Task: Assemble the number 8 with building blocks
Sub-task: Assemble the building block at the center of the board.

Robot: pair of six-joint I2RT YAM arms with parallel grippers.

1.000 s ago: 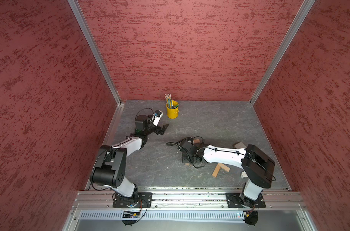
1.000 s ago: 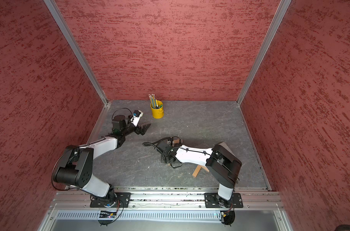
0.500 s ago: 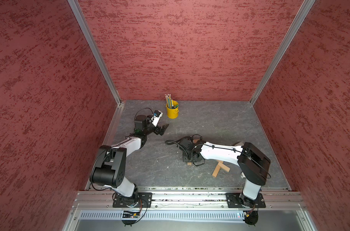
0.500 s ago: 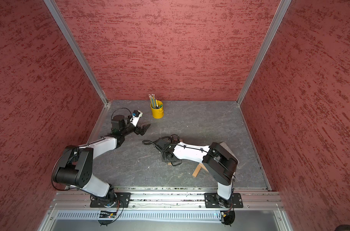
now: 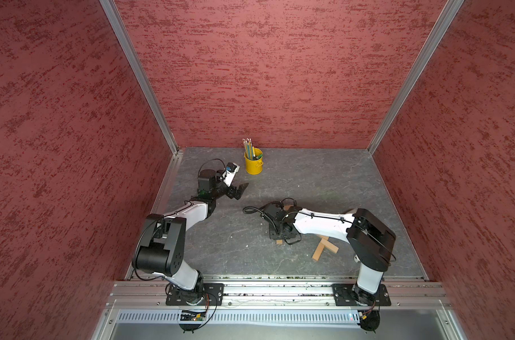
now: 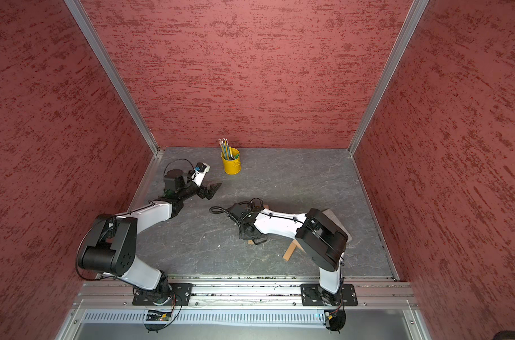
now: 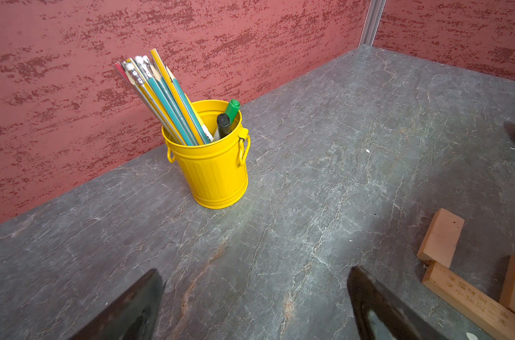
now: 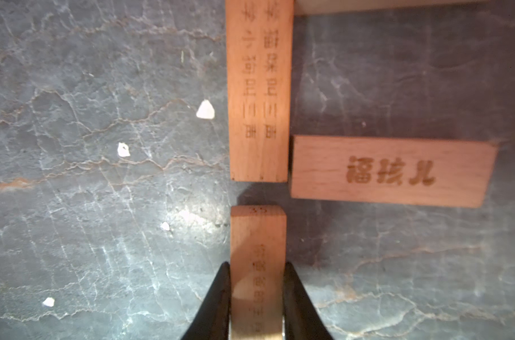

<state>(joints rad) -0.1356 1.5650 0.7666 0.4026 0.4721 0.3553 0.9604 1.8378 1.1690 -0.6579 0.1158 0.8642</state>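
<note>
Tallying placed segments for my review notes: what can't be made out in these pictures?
- Figure 8 so far: in both top views the right arm covers it; only bar tips show.
- Cut-off bar: right wrist view, only a strip shows at the picture's edge.
- Held bar: same view, print blurred; rear end hidden between the jaws.
- Crossed spare bars: top views, partly under the arm, count unclear.

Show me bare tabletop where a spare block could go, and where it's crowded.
Free: the back right of the table, between the yellow bucket and the right wall; also the front middle, between the left arm and the crossed blocks. Crowded: around the right tool gripping a block, beside laid blocks.
</note>
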